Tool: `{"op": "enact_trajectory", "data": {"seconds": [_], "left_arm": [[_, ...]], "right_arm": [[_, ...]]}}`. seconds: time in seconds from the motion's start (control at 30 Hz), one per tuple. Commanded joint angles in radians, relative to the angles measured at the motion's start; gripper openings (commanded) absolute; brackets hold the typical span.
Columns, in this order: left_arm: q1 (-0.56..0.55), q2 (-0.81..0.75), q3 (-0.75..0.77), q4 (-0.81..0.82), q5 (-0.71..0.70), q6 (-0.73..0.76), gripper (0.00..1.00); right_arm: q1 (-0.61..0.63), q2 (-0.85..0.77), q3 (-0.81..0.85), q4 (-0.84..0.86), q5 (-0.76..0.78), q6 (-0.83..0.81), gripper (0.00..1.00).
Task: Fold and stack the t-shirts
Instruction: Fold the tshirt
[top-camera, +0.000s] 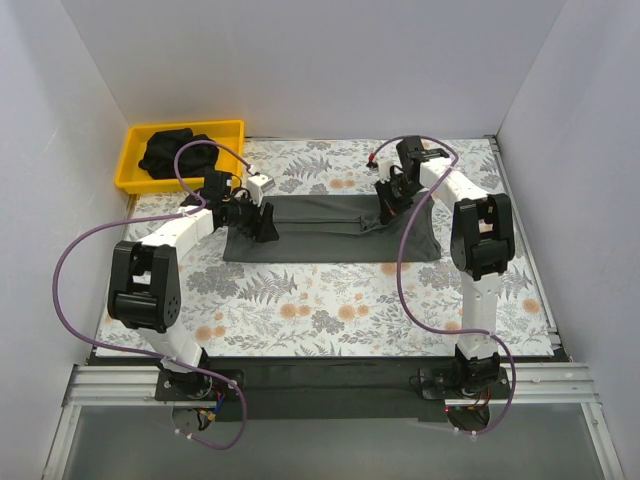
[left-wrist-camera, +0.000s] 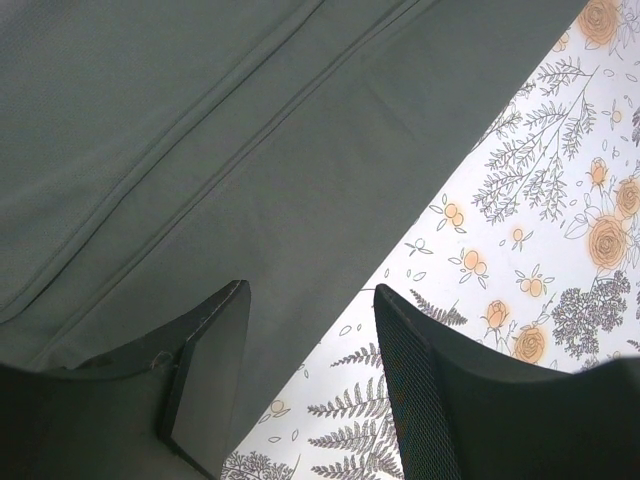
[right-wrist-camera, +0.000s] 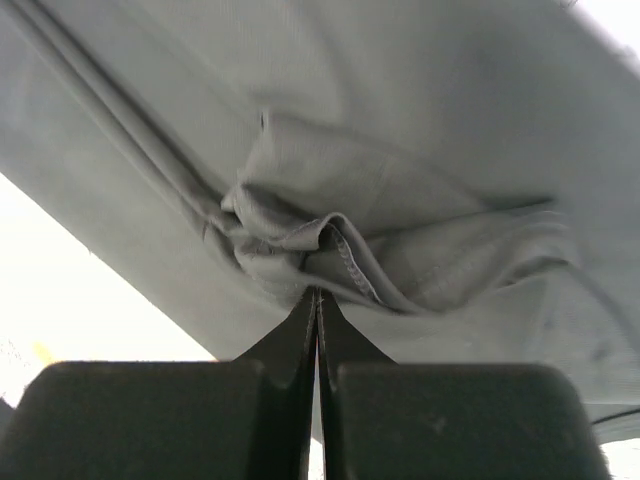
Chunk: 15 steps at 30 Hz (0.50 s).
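Floral tablecloth (top-camera: 330, 300); left end effector (left-wrist-camera: 311, 292) part open over t-shirt (top-camera: 320, 240); right end effector (right-wrist-camera: 317, 296) pinching its bunched fold.

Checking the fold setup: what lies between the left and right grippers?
Only the dark grey cloth t-shirt, laid flat as a long band, spans from the left gripper to the right gripper; the top external view shows it.
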Motion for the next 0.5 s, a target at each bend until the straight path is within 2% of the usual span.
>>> {"op": "enact_trajectory", "data": {"seconds": [0.0,0.47], "left_arm": [[-0.003,-0.060,0.005,-0.002,0.007,0.025,0.52],[-0.001,-0.058,-0.012,-0.005,-0.003,0.030,0.52]], "right_arm": [[0.010,0.018,0.081,0.012,-0.016,0.019,0.01],[0.019,0.136,0.073,0.058,0.014,0.023,0.01]]}}
